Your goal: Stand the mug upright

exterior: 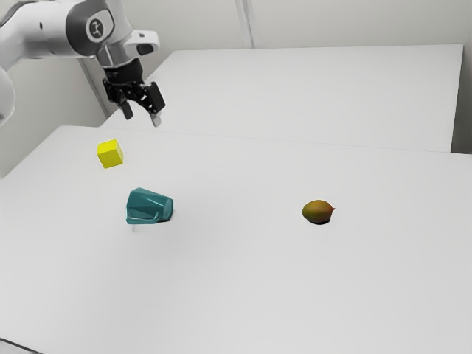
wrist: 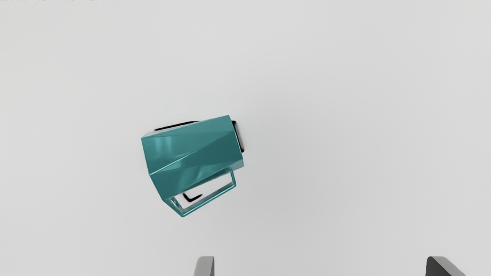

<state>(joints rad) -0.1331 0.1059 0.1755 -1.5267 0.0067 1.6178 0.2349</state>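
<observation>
High over the table in the exterior view, the black gripper (exterior: 142, 116) hangs at the upper left, above and apart from the mug. A teal faceted mug (exterior: 150, 206) lies on its side on the white table, its handle toward the camera. In the wrist view the same mug (wrist: 193, 149) rests with its angular handle on the side nearer the fingertips. The gripper (wrist: 320, 266) stands open there, its two fingertips wide apart and nothing between them.
A yellow cube (exterior: 110, 154) sits beyond the mug, toward the exterior view's left. Farther to the exterior view's right lies a brownish-green mango-like fruit (exterior: 318, 212). All rest on the white table (exterior: 243, 295).
</observation>
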